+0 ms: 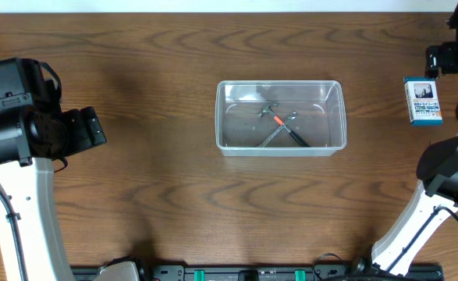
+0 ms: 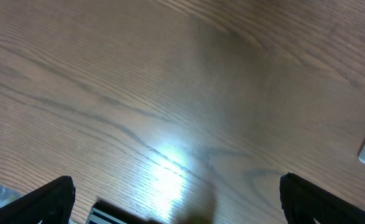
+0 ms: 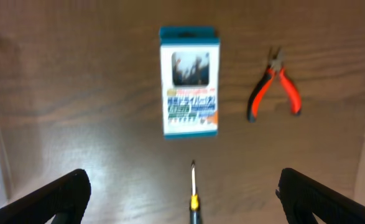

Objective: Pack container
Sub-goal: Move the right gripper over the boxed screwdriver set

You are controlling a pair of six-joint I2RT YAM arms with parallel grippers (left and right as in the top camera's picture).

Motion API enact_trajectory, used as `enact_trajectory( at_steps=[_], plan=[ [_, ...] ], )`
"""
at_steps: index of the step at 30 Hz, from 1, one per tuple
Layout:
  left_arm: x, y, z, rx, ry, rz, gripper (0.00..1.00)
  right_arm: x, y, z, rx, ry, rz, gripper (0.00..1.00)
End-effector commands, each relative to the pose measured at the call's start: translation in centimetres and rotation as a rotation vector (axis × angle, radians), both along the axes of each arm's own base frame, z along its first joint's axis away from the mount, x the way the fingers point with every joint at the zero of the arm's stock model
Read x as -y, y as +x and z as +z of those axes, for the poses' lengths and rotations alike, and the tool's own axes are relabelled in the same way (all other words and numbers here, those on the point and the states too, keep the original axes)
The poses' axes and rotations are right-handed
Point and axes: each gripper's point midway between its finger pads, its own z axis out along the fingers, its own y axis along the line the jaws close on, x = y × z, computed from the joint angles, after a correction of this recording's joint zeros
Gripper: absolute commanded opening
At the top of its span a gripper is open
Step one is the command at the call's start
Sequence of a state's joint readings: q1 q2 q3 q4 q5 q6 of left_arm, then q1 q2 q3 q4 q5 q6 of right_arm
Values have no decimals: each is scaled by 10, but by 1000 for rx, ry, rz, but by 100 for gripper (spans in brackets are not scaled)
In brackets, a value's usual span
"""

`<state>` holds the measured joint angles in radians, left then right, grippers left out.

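A: Box (image 3: pixel 189 81)?
B: Flat on the table (image 3: pixel 76 93), well apart from the container (image 1: pixel 282 151); right gripper (image 3: pixel 191 202) hangs wide, empty.
A: Risk?
B: Fingers may skid off its flat face, shoving it away.

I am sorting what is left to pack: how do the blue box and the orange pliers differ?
The box is a wide blue-and-white rectangle with print; the pliers are thin, with orange handles spread apart. The box is larger than the pliers. Both lie flat on the table, outside the container.
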<state>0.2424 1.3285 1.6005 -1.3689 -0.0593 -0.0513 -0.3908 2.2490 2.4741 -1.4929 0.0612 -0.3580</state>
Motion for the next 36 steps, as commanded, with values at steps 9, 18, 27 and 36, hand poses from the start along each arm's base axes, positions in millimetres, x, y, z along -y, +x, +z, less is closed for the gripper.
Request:
enact_trajectory(
  at_steps=[9, 18, 27, 36],
  plan=[
    [-2, -1, 4, 8, 6, 1, 98, 16, 9, -36, 21, 145, -9, 99],
    [-2, -1, 4, 8, 6, 1, 98, 32, 22, -46, 59, 119, 5, 99],
    [-2, -1, 4, 8, 6, 1, 98, 36, 23, -53, 36, 85, 14, 99],
    [-2, -1, 4, 8, 6, 1, 98, 34, 16, -84, -49, 122, 6, 99]
  ],
)
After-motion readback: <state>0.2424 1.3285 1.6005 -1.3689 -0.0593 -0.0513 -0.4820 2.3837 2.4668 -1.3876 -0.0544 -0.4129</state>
